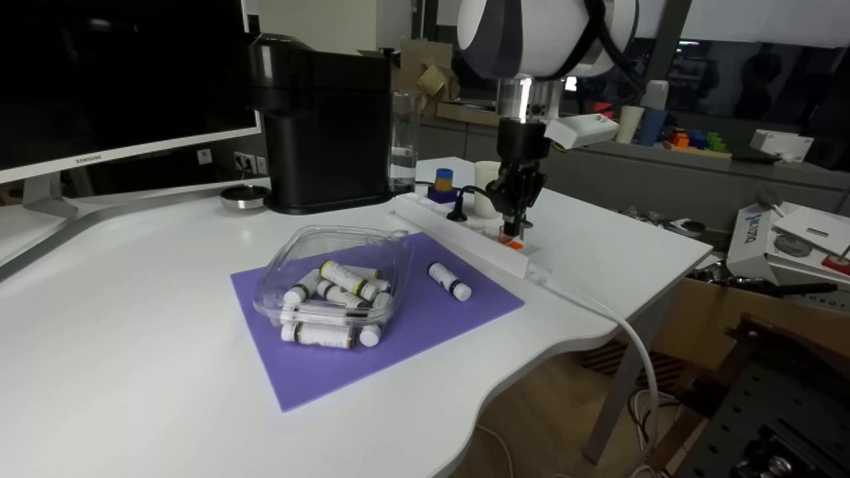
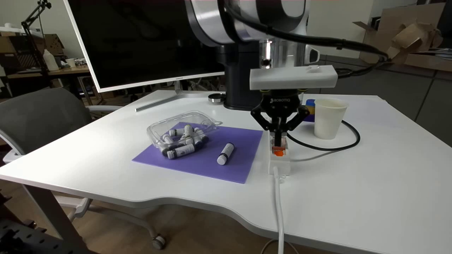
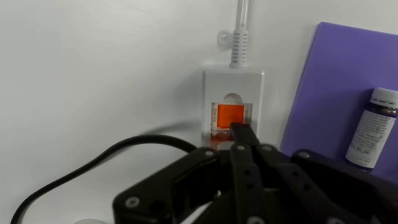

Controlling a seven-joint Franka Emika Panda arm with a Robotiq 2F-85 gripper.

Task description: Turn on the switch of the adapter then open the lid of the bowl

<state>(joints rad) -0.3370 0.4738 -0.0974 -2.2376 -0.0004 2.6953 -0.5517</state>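
The adapter is a long white power strip, in both exterior views (image 1: 465, 239) (image 2: 279, 167) and in the wrist view (image 3: 233, 81). Its orange switch (image 3: 230, 115) sits near the cable end, under a clear cover. My gripper (image 1: 513, 229) (image 2: 278, 141) (image 3: 244, 127) is shut and empty, pointing straight down over the switch. Its fingertip overlaps the switch's edge in the wrist view; I cannot tell if it touches. The clear bowl (image 1: 265, 302) (image 2: 155, 135) holds several white bottles on the purple mat. The clear lid cannot be told apart from the bowl's rim.
A loose bottle (image 1: 449, 281) lies on the purple mat (image 1: 385, 365). A black cable (image 2: 348, 144) curves beside the strip. A white cup (image 2: 328, 118) and a block stack (image 1: 443, 186) stand close by. A black machine (image 1: 325, 126) and a monitor (image 1: 119, 73) stand behind.
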